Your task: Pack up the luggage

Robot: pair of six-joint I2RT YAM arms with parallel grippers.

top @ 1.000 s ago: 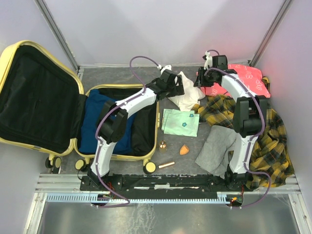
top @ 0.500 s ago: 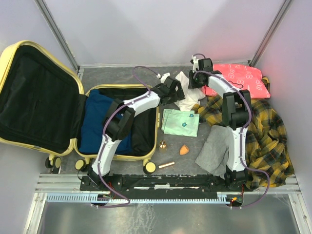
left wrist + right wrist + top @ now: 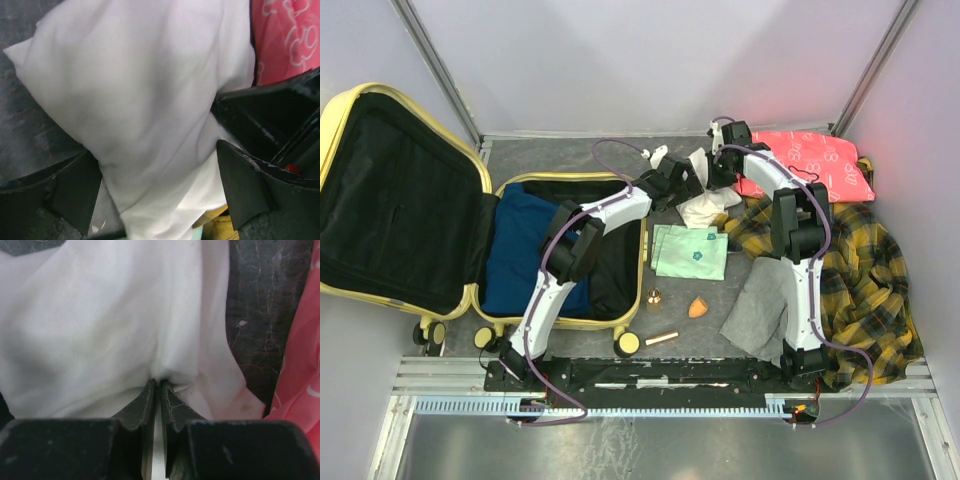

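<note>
Right jaws clenched on the white cloth [image 3: 100, 330] near the worktop's [image 3: 550, 160] far edge — left jaws spread wide, straddling the same cloth. The luggage [image 3: 400, 210] lies open at the left edge, close beside the left jaws.

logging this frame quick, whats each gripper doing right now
left gripper: open, fingers spread either side of the white cloth, not closed on it.
right gripper: shut, pinching a fold of the white cloth.
</note>
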